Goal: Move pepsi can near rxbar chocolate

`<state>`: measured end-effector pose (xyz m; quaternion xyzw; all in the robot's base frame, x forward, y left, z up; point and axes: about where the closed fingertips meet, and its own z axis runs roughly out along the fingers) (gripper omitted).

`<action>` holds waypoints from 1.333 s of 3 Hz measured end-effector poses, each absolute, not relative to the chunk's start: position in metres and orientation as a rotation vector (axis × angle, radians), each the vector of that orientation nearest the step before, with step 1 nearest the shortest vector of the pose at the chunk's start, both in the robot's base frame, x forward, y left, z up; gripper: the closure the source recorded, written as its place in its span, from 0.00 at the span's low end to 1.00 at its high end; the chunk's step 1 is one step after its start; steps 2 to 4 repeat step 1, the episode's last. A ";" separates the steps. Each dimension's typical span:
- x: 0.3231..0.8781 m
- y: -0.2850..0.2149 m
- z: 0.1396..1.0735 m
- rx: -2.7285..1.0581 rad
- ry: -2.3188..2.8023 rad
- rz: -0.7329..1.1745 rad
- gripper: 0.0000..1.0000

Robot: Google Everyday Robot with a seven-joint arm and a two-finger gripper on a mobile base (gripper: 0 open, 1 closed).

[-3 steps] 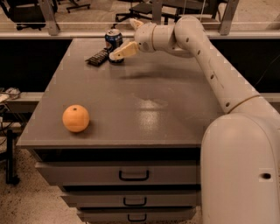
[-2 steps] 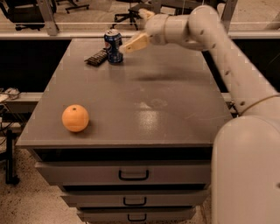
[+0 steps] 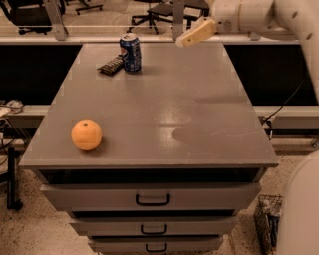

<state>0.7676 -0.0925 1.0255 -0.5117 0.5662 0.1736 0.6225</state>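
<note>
The pepsi can (image 3: 130, 52) stands upright at the far left part of the grey table top (image 3: 164, 104). It is dark blue with a silver top. The rxbar chocolate (image 3: 110, 65), a thin dark bar, lies flat just left of the can, touching or nearly touching it. My gripper (image 3: 185, 41) hangs in the air above the far edge of the table, to the right of the can and well apart from it. It holds nothing.
An orange fruit (image 3: 86, 134) sits near the front left of the table. Drawers with handles (image 3: 152, 199) lie below the top. Office chairs (image 3: 164, 10) stand behind a rail at the back. A wire basket (image 3: 266, 219) stands on the floor at the right.
My gripper has drawn back from the can, moving right and up. The can stays upright beside the bar. The view has not shifted, so the table sits in the same place in the picture.
</note>
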 end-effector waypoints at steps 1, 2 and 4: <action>0.767 -0.096 1.025 -1.174 1.304 0.398 0.00; 0.767 -0.096 1.025 -1.174 1.304 0.398 0.00; 0.767 -0.096 1.025 -1.174 1.304 0.398 0.00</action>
